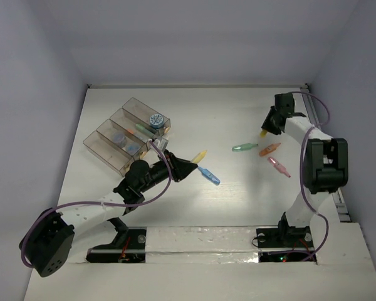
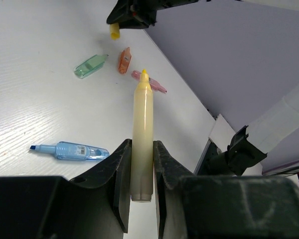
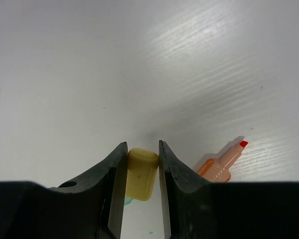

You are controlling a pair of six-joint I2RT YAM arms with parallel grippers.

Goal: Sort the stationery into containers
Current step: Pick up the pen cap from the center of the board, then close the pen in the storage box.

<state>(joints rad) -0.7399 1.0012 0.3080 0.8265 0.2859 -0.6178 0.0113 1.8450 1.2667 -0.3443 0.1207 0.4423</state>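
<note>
White, wood-grained counter (image 1: 238, 207) carried everything in view. Smoky clear plastic containers (image 1: 99, 145), a joined row of boxes, stood off to the left of the left hand (image 1: 189, 165), close beside its wrist but apart from its fingers.

The left hand was closed on a yellow pen (image 2: 142, 114). Both fingers pressed the barrel's lower half, and the pointed tip stuck out well past the fingertips. The right hand (image 1: 265, 130) sat well ahead of the left hand, across the counter, and was clamped on a short yellow cap (image 3: 142, 172) that filled the gap between its fingers.

A blue pen (image 2: 72, 150) lay flat on the counter just beside the left hand, to the left of its fingertips in the wrist view. Farther ahead of that hand lay three more. A green pen (image 1: 241, 148), an orange pen (image 1: 269, 149) and a pink pen (image 1: 278, 166) were loosely grouped near the right hand, none touching another. From the right wrist, the orange pen lay just right of the fingers, its red tip pointing away from the hand.

A round bluish roll (image 1: 155, 120) sat at the end of the farthest box, the end nearest the left hand. Whether it rested inside or on the rim could not be told. Two smaller blue items (image 1: 117, 136) showed inside the middle boxes.
</note>
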